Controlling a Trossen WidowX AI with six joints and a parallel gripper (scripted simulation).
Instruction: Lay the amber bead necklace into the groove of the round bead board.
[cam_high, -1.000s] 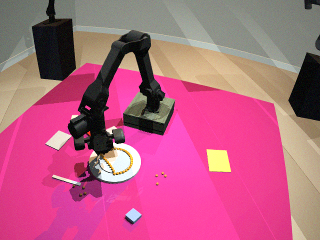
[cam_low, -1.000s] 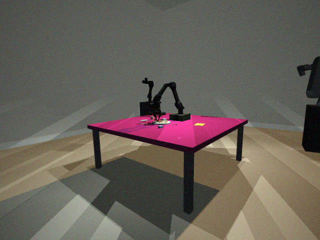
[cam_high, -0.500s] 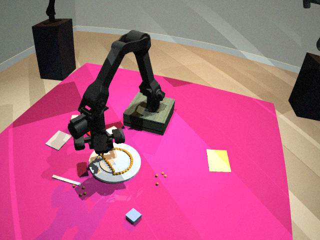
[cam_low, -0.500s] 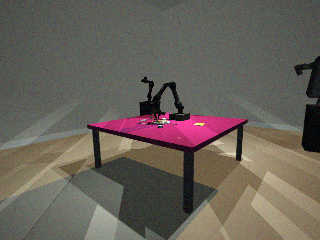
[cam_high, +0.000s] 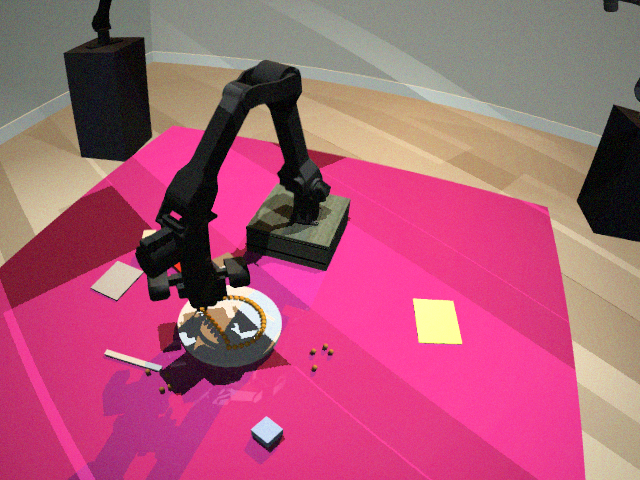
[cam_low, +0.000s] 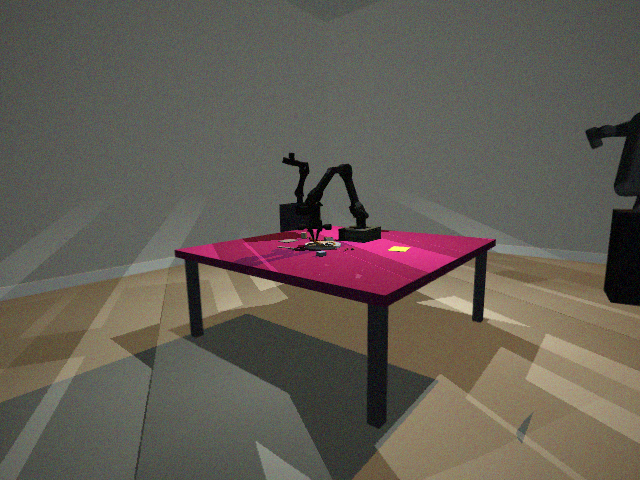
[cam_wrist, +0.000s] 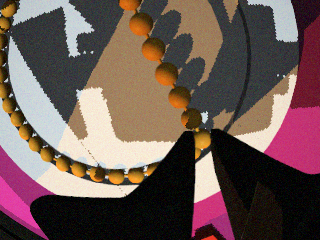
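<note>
The amber bead necklace (cam_high: 264, 320) (cam_wrist: 166, 74) lies on the round bead board (cam_high: 276, 333) (cam_wrist: 125, 120). In the wrist view its left and lower beads follow the groove's ring. A nearly straight strand cuts across inside the ring, and the groove's dark line shows bare to the right of it. My gripper (cam_high: 203, 308) (cam_wrist: 200, 138) points down at the board's edge area, shut on a bead of the necklace where the strand and the curved run meet. The fingers hide part of the necklace there. In the exterior view the board (cam_low: 336, 246) is small.
A pale stick (cam_high: 132, 360) and loose beads (cam_high: 161, 390) lie left of the board, more beads (cam_high: 325, 346) right. A pale blue block (cam_high: 266, 431) is in front, a yellow sheet (cam_high: 436, 321) far right, a pale tile (cam_high: 117, 280) at the left. A red object (cam_wrist: 209, 238) is partly hidden behind the fingers.
</note>
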